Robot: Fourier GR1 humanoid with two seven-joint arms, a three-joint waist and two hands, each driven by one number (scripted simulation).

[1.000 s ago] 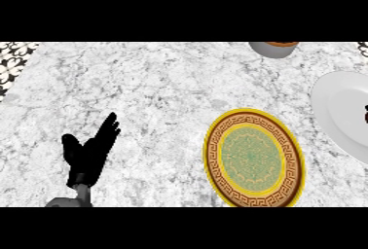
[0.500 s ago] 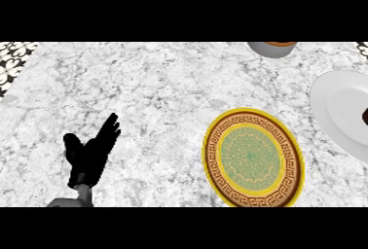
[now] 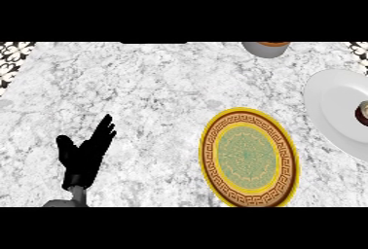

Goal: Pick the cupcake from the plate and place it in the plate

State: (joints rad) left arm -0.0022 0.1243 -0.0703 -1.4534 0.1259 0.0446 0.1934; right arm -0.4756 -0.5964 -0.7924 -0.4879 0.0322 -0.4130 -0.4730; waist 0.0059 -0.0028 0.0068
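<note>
Counter [image 3: 151,97] – grey-white marble, filling the head view.

Far left, 10 o'clock corner: a strip of black-and-white patterned tile [image 3: 13,52] along the counter's edge.

Left hand [image 3: 84,156] – at 8 o'clock in the view, near the lower edge. It comes up from a short piece of grey forearm [image 3: 72,197]. Fingers straight and held together, tips pointing toward 1 o'clock; thumb spread apart on the 9 o'clock side. It holds nothing and is at rest, well apart from both plates.

Right of centre, at about 4 o'clock: yellow plate [image 3: 249,156]. Yellow rim, a brown band with a key pattern, and a green patterned middle. Nothing lies on it. Its lower rim reaches the bottom of the view.

Top edge, 1 o'clock: a grey cup [image 3: 265,48], only its lower part showing, with a brown-orange rim where it is cut off. Well apart from the plates.

Right edge, 3 o'clock: white plate [image 3: 325,109], partly cut off by the view's edge and lying near the yellow plate's 1 o'clock side, a strip of counter between them.

Cupcake [image 3: 361,113] – on the white plate, toward its middle. Dark with a pale top; about half of it shows at the view's right edge.

Right hand: does not show.
</note>
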